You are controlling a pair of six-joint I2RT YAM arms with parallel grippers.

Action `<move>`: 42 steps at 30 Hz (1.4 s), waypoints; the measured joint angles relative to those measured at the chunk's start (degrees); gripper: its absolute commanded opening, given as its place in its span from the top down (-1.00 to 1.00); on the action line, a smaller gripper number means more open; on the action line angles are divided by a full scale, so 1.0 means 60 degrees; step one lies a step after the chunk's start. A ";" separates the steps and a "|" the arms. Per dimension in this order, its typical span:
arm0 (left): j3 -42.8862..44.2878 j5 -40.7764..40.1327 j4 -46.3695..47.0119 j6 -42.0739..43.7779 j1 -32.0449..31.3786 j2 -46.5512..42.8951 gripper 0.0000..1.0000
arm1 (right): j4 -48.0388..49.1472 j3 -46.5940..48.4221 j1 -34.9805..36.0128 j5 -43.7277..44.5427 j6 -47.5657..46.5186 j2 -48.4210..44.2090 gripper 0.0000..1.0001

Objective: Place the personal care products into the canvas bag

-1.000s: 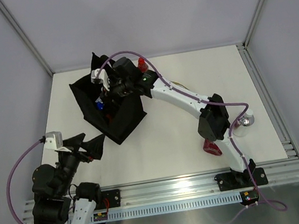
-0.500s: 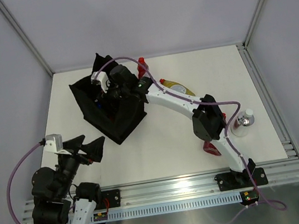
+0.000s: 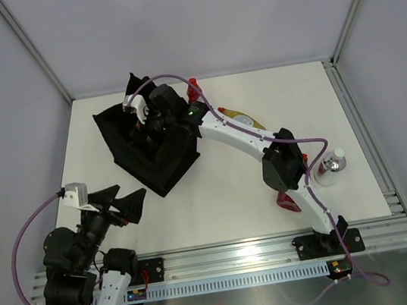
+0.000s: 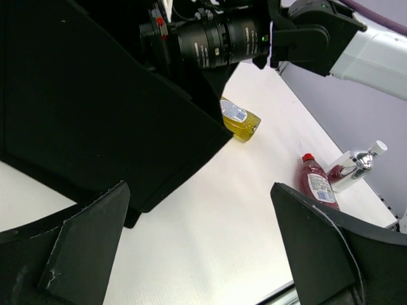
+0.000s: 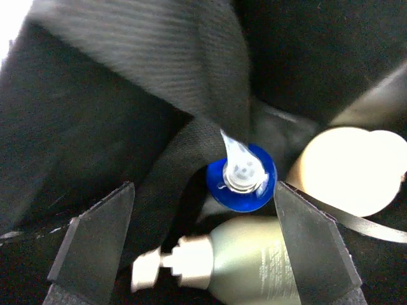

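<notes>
Your right gripper is down inside the boxy black fabric tote at the far left of the table, jaws apart with nothing between them. Beneath it, inside the tote, lie a bottle's round blue cap and a pale bottle with a white pump top. Your left gripper hangs near the tote's near corner, jaws also apart and empty. Out on the table are a yellow bottle just right of the tote, a small red bottle at its far side, and a maroon bottle and a silvery can to the right.
</notes>
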 measured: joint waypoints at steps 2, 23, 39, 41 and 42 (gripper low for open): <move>0.0036 0.0215 0.0015 -0.0036 0.0000 0.0062 -0.97 | -0.0353 0.0357 -0.0055 -0.0426 -0.0025 -0.0073 -0.99; 0.0051 0.0838 0.3730 -0.1756 -0.4845 0.5049 -0.98 | -0.2546 -0.5956 -0.6397 -0.2918 -0.0080 -0.8699 -0.99; 0.3665 -0.2816 0.5060 -0.1024 -0.9235 1.3027 -0.98 | -0.4313 -0.9577 -1.0229 -0.1300 -0.0280 -1.2211 -0.99; 0.4696 -0.2616 0.5337 -0.0943 -0.9235 1.4309 -0.98 | -0.4317 -0.9806 -1.0517 -0.1198 -0.0182 -1.2105 -0.99; 0.5107 -0.2484 0.5450 -0.0892 -0.9231 1.4896 -0.98 | -0.4328 -0.9872 -1.0612 -0.1166 -0.0168 -1.2094 -0.99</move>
